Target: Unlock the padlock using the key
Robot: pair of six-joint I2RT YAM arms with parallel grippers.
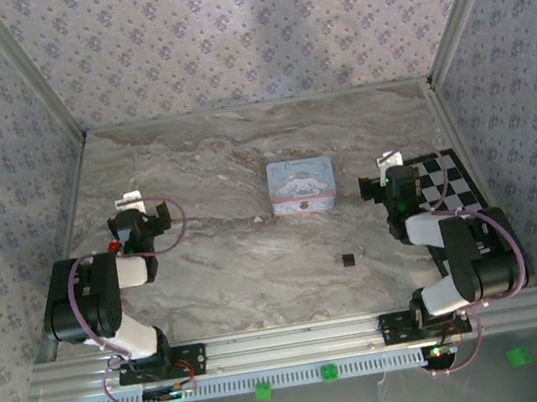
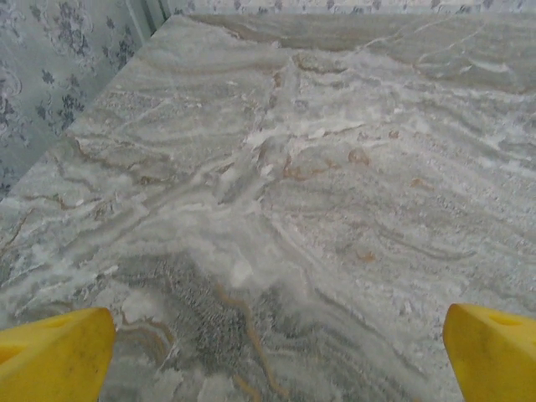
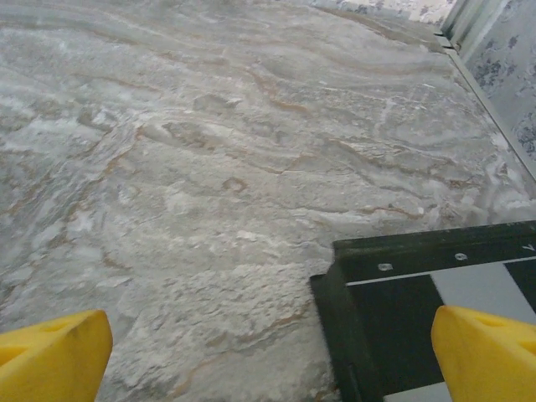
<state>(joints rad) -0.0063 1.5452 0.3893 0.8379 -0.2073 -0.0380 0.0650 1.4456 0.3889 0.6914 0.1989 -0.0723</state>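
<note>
The padlock [image 1: 348, 259] is too small to tell its long axis; left gripper [image 2: 276, 356] and right gripper [image 3: 270, 356] stand wide open, empty.

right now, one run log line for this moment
left tool: open, empty | right tool: open, empty, at checkered board edge | padlock: on table, untouched, nearer than tin box

A: Surface of the counter [image 1: 258, 263]?
B: Stone-look, veined grey, smooth, low sheen.
A: And the left claw [image 2: 272, 360]?
B: Its fingers [image 2: 54, 356] are yellow plastic, matt, faintly grainy.
A: The front rail [image 1: 299, 338], tin box [image 1: 302, 187], checkered board [image 3: 394, 260]?
B: Brushed pale metal; smooth printed finish; matt black frame.
</note>
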